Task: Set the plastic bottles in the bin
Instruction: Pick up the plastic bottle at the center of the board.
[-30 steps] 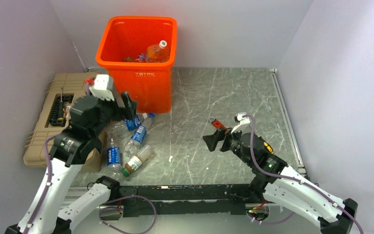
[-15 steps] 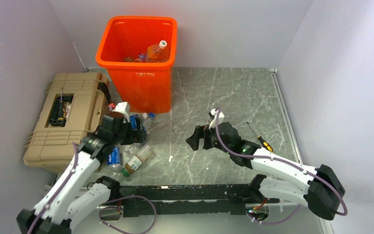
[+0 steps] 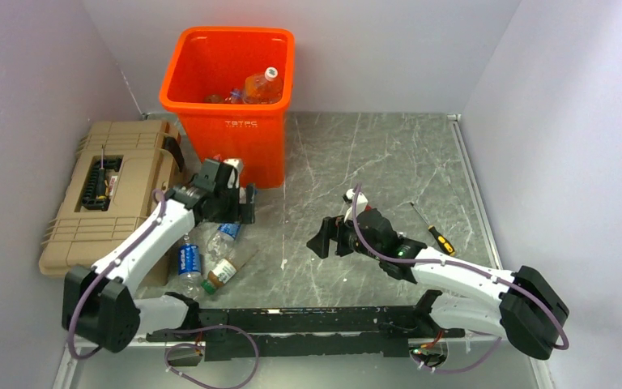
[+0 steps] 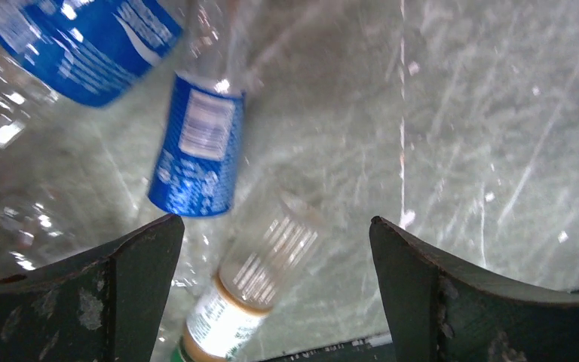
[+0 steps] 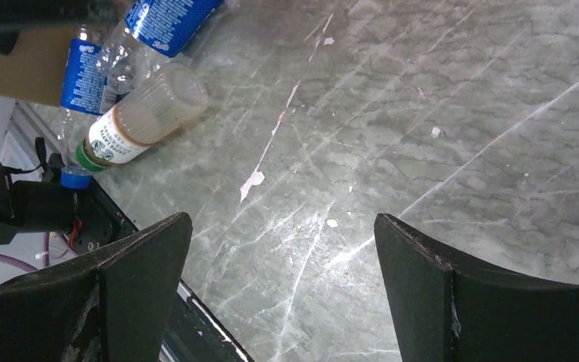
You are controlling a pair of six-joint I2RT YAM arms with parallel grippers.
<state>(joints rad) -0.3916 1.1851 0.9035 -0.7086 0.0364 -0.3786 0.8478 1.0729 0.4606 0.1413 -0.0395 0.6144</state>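
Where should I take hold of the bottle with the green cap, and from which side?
Grip the clear body of the green-capped bottle, coming from straight above with the jaws across its length. It lies on its side, and a blue-labelled bottle crowds its cap end.

Beneath the left gripper (image 4: pixel 275 223), whose dark fingers (image 4: pixel 83 302) look matt and scuffed with pale wear, lie thin clear plastic bottles (image 4: pixel 200 147) with glossy blue printed labels that catch the light. The grey-green marbled tabletop (image 5: pixel 460 90) under the right gripper (image 5: pixel 283 219) looks like smooth polished stone, white-veined with a few pale chips. Beyond the left gripper the tall orange bin (image 3: pixel 243 150) is smooth, faintly shiny plastic, and to the gripper's left the tan ribbed case (image 3: pixel 134 166) looks like matt moulded plastic.
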